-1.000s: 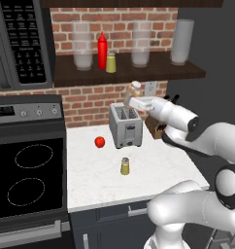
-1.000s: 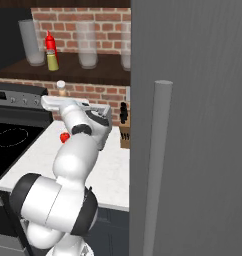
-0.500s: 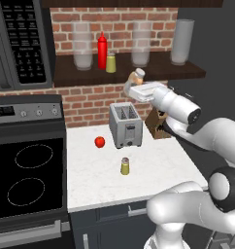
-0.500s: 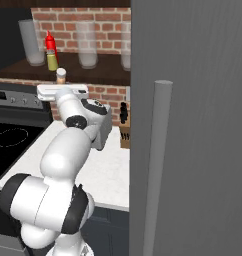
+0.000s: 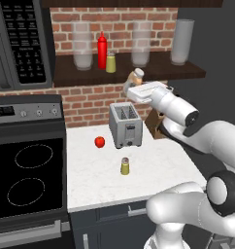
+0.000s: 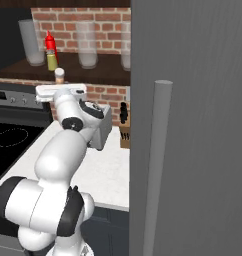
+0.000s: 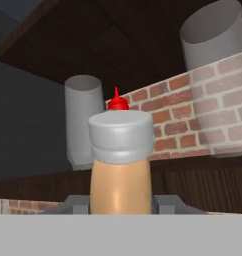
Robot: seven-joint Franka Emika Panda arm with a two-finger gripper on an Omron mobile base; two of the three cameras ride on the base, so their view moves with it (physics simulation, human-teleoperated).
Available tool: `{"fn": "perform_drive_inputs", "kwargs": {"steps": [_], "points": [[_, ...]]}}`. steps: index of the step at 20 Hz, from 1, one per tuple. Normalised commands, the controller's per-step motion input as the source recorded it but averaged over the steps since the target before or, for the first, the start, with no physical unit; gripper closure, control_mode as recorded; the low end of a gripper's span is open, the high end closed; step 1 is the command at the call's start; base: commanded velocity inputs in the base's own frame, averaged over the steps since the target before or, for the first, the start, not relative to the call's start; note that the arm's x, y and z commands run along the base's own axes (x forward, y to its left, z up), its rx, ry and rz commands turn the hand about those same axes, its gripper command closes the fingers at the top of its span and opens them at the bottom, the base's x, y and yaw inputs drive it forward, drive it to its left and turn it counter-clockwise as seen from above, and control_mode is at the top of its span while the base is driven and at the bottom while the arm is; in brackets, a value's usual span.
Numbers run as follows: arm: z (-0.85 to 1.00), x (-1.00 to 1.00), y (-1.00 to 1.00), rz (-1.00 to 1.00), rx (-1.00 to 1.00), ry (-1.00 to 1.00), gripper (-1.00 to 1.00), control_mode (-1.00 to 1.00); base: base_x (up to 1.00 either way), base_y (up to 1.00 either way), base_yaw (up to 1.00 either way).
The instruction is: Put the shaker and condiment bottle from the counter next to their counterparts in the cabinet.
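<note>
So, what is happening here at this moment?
The robot's gripper is shut on the condiment bottle and holds it in the air, above the toaster and just below the front edge of the cabinet. On that shelf stand the red squeeze bottle and a small yellow-green shaker, among clear glass jars. The other shaker is on the counter, near a tomato.
</note>
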Motion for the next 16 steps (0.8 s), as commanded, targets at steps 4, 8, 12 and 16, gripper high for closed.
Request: {"fn": "perform_drive_inputs", "kwargs": {"steps": [4, 8, 12, 16], "points": [[0.05, 0.0, 0.0, 0.0, 0.0, -0.02, 1.0, -1.0, 0.0, 0.0, 0.0], [0.0, -0.08, 0.0, 0.0, 0.0, 0.0, 1.0, -1.0, 0.0, 0.0, 0.0], [0.0, -0.5, 0.0, 0.0, 0.0, -0.03, 1.0, -1.0, 0.0, 0.0, 0.0], [0.2, -0.36, 0.0, -0.01, 0.0, -0.05, 1.0, -1.0, 0.0, 0.0, 0.0]]}}
